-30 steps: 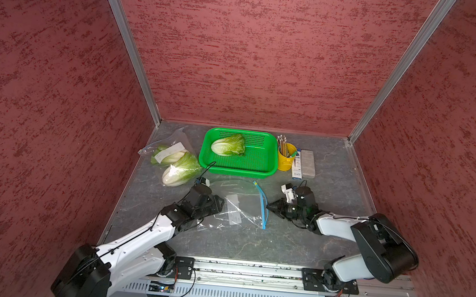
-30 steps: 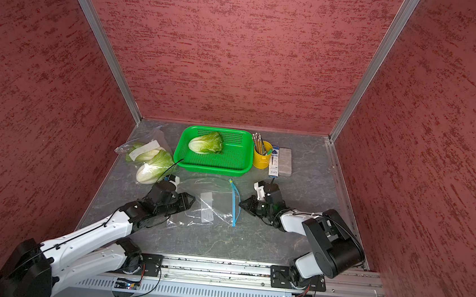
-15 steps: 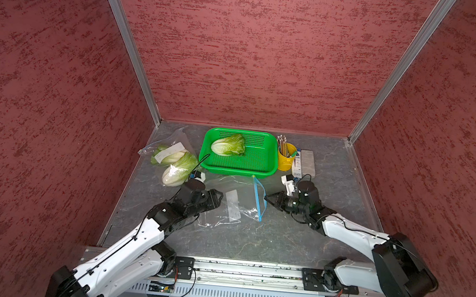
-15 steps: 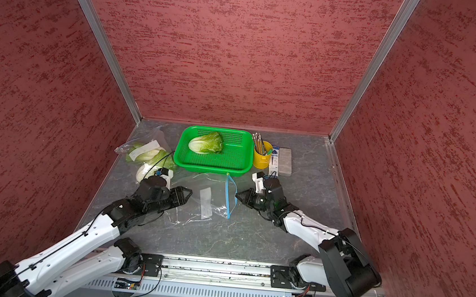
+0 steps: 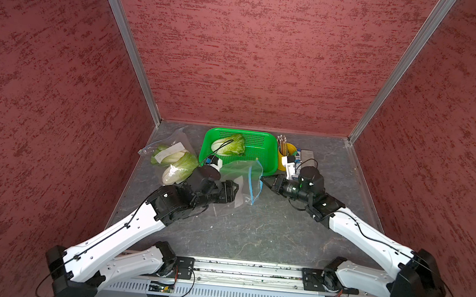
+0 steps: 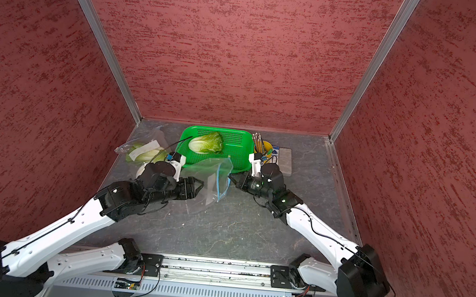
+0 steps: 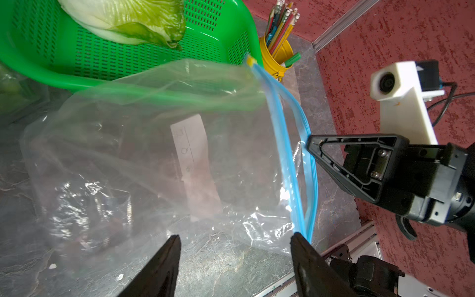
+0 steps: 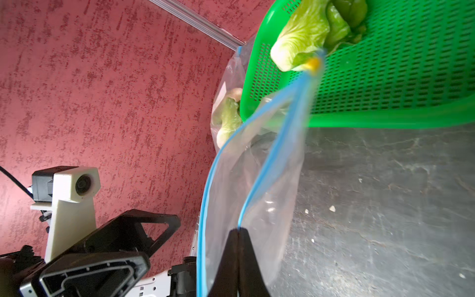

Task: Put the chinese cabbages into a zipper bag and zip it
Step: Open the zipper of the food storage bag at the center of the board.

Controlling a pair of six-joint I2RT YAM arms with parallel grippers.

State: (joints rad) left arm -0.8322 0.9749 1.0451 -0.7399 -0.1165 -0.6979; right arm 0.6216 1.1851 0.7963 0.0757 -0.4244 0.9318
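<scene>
Up off the table [image 5: 253,230] since a second ago comes the zipper bag [image 5: 240,174]: it lay flat then, and now its mouth end hangs raised in front of the green basket [image 5: 261,154], with its closed end low by the table. My right gripper [image 8: 239,231] is clamped shut on one lip of the blue zip strip [image 8: 268,154]. The other lip has peeled away, so the mouth gapes a little. With the yellow slider [image 7: 251,61] at the strip's far end, the zip looks run back. My left gripper [image 7: 235,236] has widened over that second and now stands open on nothing, its tips just short of the bag's lower edge. I'd call the bag-opening step half done: one lip is held and the other is waiting for a grip. None of the chinese cabbages [image 6: 206,143] is inside yet. One head [image 5: 229,145] lies in the basket and another head [image 5: 177,169] lies on the table just beside my left wrist. A third head [image 5: 165,156] sits wrapped together with that one in a second clear bag [image 5: 177,138] at the far left. Left to do, as I judge it: spread the mouth, load the head from the basket, then run the slider along to close.
</scene>
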